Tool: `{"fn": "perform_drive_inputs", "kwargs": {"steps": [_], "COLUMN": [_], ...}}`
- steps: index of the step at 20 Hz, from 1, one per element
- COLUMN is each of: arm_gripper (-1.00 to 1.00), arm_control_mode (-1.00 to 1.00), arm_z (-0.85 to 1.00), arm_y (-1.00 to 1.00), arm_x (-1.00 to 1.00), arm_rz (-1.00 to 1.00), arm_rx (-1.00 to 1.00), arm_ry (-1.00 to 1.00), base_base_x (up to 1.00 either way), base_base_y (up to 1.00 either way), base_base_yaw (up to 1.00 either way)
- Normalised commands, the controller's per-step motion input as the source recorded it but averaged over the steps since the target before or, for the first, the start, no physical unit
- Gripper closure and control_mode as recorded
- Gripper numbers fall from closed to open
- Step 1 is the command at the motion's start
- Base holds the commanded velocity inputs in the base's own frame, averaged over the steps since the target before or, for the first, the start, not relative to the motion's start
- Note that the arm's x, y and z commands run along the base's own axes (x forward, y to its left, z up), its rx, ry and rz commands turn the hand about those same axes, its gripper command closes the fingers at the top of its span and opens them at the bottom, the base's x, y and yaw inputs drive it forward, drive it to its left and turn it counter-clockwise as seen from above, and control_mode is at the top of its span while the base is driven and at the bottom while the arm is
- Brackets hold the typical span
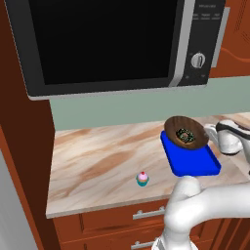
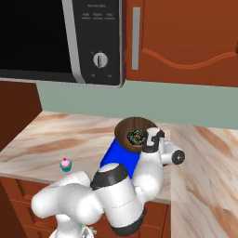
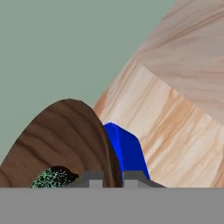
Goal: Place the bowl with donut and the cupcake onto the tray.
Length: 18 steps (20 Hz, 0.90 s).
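The dark-brown wooden bowl [image 1: 176,124] hangs tilted over the far end of the blue tray [image 1: 193,165], with the chocolate donut [image 1: 186,136] inside it. My gripper [image 1: 208,133] is shut on the bowl's right rim. In the hand view the fingertips [image 3: 92,177] pinch the bowl [image 3: 61,135] rim, the donut [image 3: 54,177] shows at the lower left and the tray [image 3: 127,151] lies behind. From the right I see the bowl [image 2: 132,124], donut [image 2: 136,136], gripper [image 2: 147,139] and tray [image 2: 118,158]. The cupcake [image 1: 142,178] stands alone on the counter left of the tray, near the front edge, also seen from the right [image 2: 66,164].
A black microwave [image 1: 107,44] hangs over the marble counter [image 1: 97,151]. Wooden cabinet doors [image 2: 186,37] are up on the right, drawers [image 1: 122,217] sit below the counter's front edge, and a green wall [image 3: 65,43] backs it.
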Motion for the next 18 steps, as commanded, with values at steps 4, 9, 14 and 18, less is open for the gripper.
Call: {"fn": "perform_drive_inputs", "kwargs": {"steps": [4, 9, 14, 18], "arm_gripper": [-1.0, -1.0, -1.0, -1.0], "arm_control_mode": [-1.0, -1.0, -1.0, -1.0], "arm_z": [0.18, 0.35, 0.49, 0.52], "arm_y": [-0.04, 0.0, 0.0, 0.0], "arm_x": [0.0, 0.0, 0.0, -0.06], "arm_rz": [0.0, 0.0, 0.0, -0.01], "arm_rx": [0.0, 0.0, -0.03, -0.05], "arm_ry": [0.0, 0.03, 0.08, 0.08], "base_base_x": [0.0, 0.0, 0.0, 0.0], "base_base_y": [0.0, 0.0, 0.0, 0.0], "base_base_yaw": [0.0, 0.0, 0.0, 0.0]}}
